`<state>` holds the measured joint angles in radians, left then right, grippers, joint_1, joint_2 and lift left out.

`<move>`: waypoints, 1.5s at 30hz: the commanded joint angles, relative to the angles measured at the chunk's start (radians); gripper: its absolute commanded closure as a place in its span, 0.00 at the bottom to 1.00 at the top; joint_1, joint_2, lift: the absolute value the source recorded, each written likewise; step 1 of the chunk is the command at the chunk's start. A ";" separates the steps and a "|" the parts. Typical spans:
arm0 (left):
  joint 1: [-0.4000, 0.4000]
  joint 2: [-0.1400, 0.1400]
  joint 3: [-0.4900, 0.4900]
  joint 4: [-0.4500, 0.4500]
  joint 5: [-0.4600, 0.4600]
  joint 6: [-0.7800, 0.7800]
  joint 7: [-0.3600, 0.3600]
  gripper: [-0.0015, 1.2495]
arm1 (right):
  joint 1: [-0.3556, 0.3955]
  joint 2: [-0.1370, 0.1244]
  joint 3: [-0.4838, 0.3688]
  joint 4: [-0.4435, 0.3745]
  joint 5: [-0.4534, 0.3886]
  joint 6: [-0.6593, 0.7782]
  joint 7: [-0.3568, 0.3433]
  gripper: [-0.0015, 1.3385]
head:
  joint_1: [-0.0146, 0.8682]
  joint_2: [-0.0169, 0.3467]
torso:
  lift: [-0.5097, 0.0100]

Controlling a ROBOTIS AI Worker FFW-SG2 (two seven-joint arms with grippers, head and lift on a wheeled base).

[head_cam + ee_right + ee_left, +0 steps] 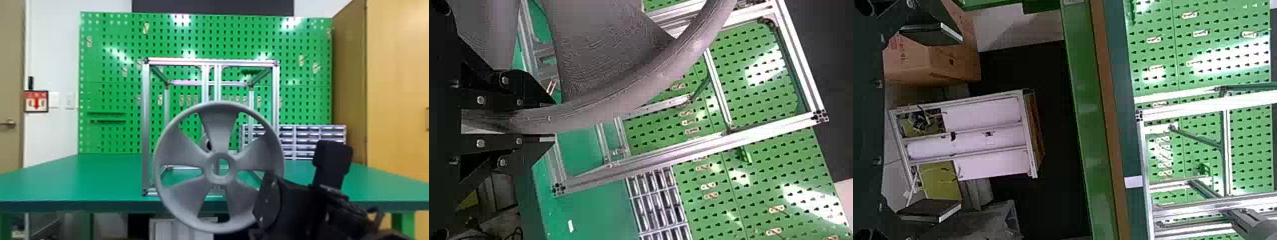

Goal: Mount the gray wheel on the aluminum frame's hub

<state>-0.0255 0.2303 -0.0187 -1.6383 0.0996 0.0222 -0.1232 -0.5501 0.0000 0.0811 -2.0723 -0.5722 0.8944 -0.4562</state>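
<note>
A gray five-spoked wheel stands upright in front of an open aluminum frame, its broad face turned toward the robot's head. It covers the lower middle and part of the right side of the frame, and its lower rim hangs below the near edge of the green table on which the frame stands. The robot's right gripper has the wheel by the lower right part of its rim; its black arm comes in from the near right. In the right wrist view, the two flat fingers of the right gripper are pinched on either side of the curved rim, which passes between them.

Through a gap between the spokes, the rounded gray hub shows at the frame's central uprights. The wheel's open center is lower than the hub and slightly to its right, so the wheel is off the hub.

In the left wrist view, the left gripper has its fingers spread wide apart. Farther off in that view are a cart with white panels and a cardboard box.

At the far side of the table, a green pegboard rises behind the frame. A small-drawer unit stands before its right part, and a tall wooden cupboard stands farther right.
</note>
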 commanded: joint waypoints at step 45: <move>-0.056 0.043 -0.119 -0.133 0.107 0.114 0.120 0.12 | -0.062 0.001 -0.024 0.083 -0.057 -0.014 -0.033 0.84 | 0.01 0.06 | 0.02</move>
<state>-0.0621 0.2658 -0.1106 -1.7342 0.1712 0.1111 -0.0209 -0.6122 0.0000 0.0559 -1.9895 -0.6360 0.8823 -0.4893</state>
